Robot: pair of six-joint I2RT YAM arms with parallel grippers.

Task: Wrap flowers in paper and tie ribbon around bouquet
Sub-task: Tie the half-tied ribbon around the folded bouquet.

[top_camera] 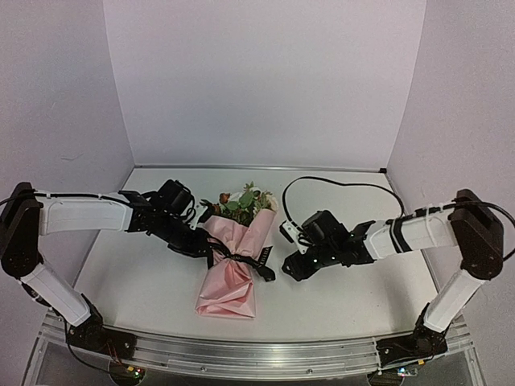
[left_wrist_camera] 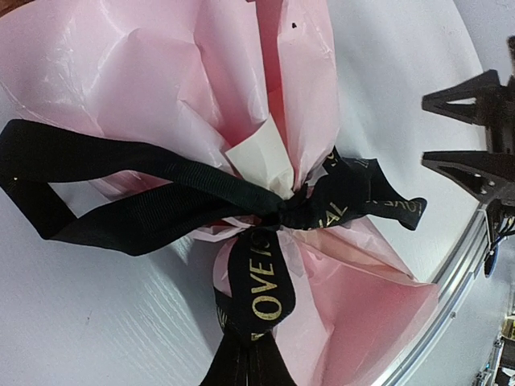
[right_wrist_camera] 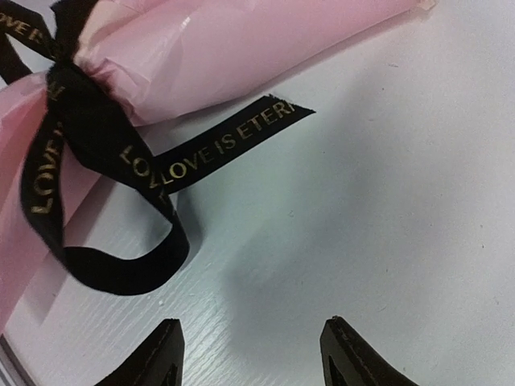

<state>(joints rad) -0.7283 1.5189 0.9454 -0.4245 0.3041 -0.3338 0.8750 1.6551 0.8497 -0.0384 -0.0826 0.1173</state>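
Note:
The bouquet (top_camera: 233, 257) lies in the middle of the table, heads pointing away from me. Its flowers (top_camera: 245, 201) and green leaves show above the pink paper (top_camera: 229, 285) cone. The black ribbon (left_wrist_camera: 161, 193) with gold lettering is knotted around the cone's waist, with one loop and loose tails. My left gripper (left_wrist_camera: 245, 376) is shut on a strand of the ribbon just below the knot, on the bouquet's left side (top_camera: 211, 253). My right gripper (right_wrist_camera: 252, 326) stands open over bare table, right of the bouquet (top_camera: 288, 267), a short way from a ribbon (right_wrist_camera: 217, 145) tail.
White walls close off the table at the back and on both sides. A metal rail (top_camera: 257, 354) runs along the near edge. A black cable (top_camera: 338, 185) loops through the air from my right arm.

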